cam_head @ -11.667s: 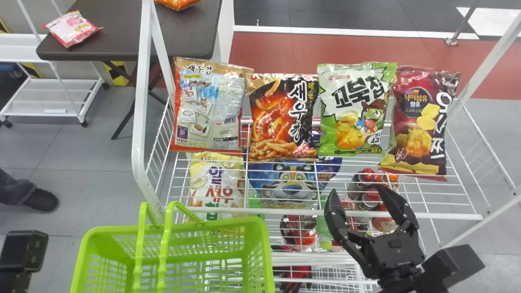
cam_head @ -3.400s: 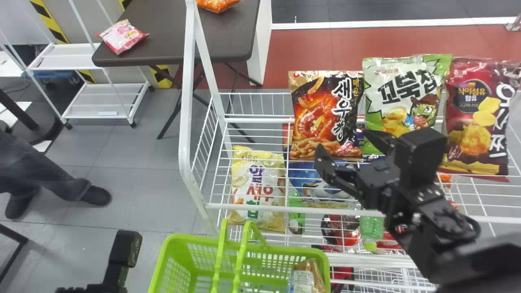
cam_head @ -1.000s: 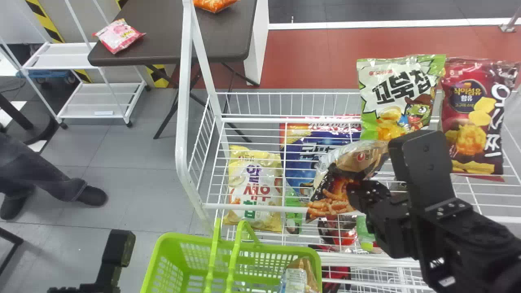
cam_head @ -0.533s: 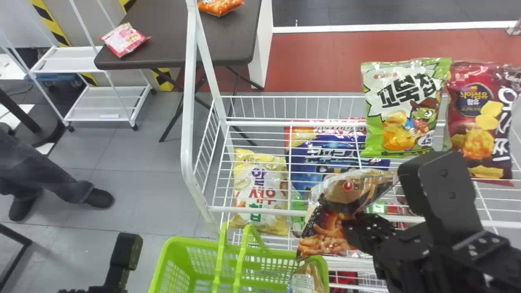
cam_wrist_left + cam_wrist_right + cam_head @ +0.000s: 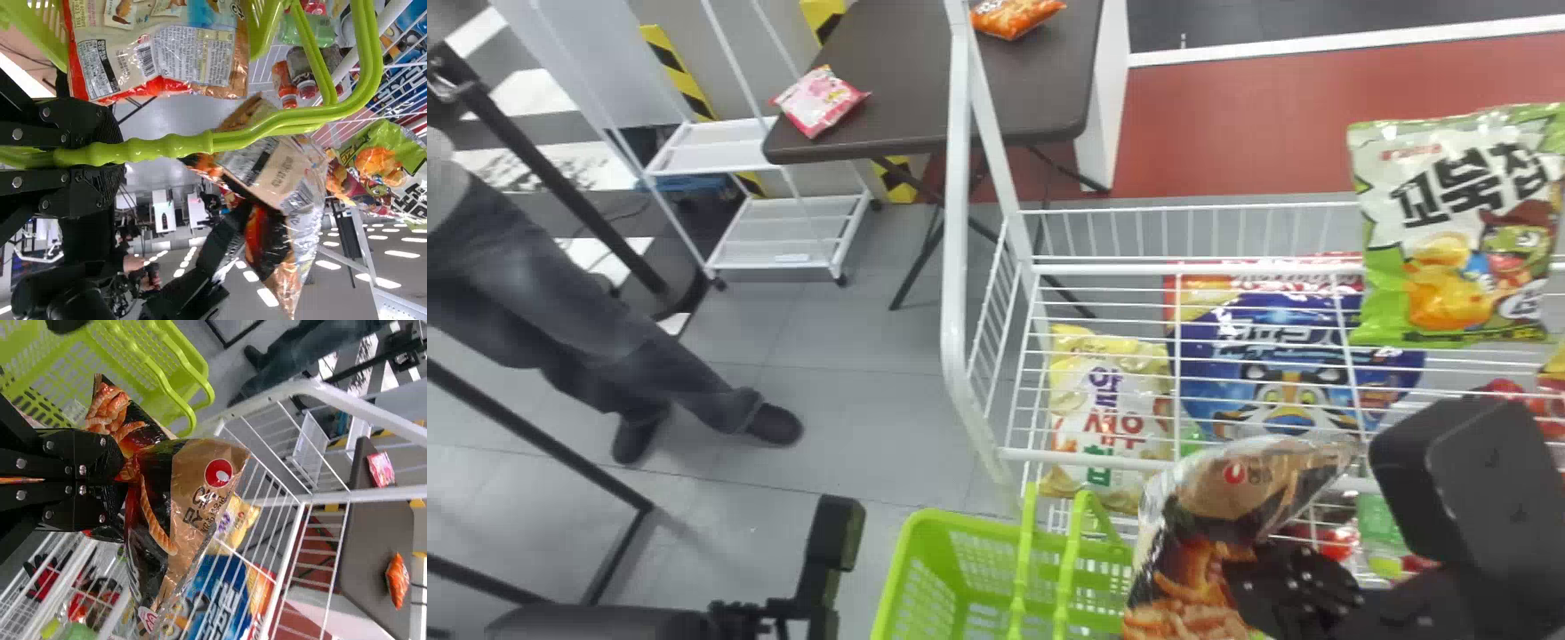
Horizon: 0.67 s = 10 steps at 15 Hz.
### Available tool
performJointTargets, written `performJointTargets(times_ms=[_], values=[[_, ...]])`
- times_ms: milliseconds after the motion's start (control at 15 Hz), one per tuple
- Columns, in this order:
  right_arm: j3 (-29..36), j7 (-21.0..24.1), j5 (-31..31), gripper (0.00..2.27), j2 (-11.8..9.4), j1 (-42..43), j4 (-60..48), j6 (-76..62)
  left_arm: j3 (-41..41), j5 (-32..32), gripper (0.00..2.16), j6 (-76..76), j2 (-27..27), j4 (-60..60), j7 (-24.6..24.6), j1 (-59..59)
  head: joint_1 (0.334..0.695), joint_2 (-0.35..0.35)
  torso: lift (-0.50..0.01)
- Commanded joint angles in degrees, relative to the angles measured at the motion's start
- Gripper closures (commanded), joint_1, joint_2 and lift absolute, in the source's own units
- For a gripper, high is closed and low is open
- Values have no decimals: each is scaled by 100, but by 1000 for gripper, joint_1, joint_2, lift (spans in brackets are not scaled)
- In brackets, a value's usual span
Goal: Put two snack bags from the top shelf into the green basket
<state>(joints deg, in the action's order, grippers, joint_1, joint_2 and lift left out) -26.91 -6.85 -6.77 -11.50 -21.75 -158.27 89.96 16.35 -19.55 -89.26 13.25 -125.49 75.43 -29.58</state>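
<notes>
The job looked well past halfway, with one bag in and the second on its way. The red-edged bag (image 5: pixel 160 50) lay in the basket (image 5: pixel 898 569), its printed back turned to the left wrist camera, so the first half of the count seemed met.

The second, the black bag (image 5: pixel 1192 542), was off the top shelf (image 5: pixel 1085 459) and hung in the right gripper (image 5: pixel 120 477) at the lower right of the head view. The fingers there were closed, with no gap to speak of — they pinched the bag by its crumpled middle, and its ends stuck out on either side. It hung crooked near the basket's right-hand side in that frame; whether it was fully over the opening, I could not tell.

The left gripper (image 5: pixel 120 160) was closed too, clamped around the handles (image 5: pixel 167 147) of the basket at the lower middle of the head view.

What was left, as I judged it, was small: bring the black bag clear over the rim, lower it beside the red-edged bag and let go. The green bag (image 5: pixel 1449 231), upper right, could stay put — two were enough.
</notes>
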Motion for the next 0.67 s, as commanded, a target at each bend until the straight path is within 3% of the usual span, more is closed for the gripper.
performJointTargets(times_ms=[0, 467, 533, 600], values=[[-86, -159, -150, 2243, -72, -154, 367, 12, 0, -32, 2148, -77, -6, -2, -2, 23, 695, 340, -1], [-130, -519, -405, 2229, -10, -163, 2309, 12, -9, -41, 2148, -77, -15, -10, -2, 23, 695, 350, -1], [-165, -581, -413, 1706, 8, -137, 2582, 12, -26, -41, 2148, -77, -15, -19, -2, 23, 695, 350, -1], [-183, -625, -361, 650, -1, -146, 2678, -404, -35, -41, 2148, -77, -15, -28, -11, 23, 695, 350, -1]])
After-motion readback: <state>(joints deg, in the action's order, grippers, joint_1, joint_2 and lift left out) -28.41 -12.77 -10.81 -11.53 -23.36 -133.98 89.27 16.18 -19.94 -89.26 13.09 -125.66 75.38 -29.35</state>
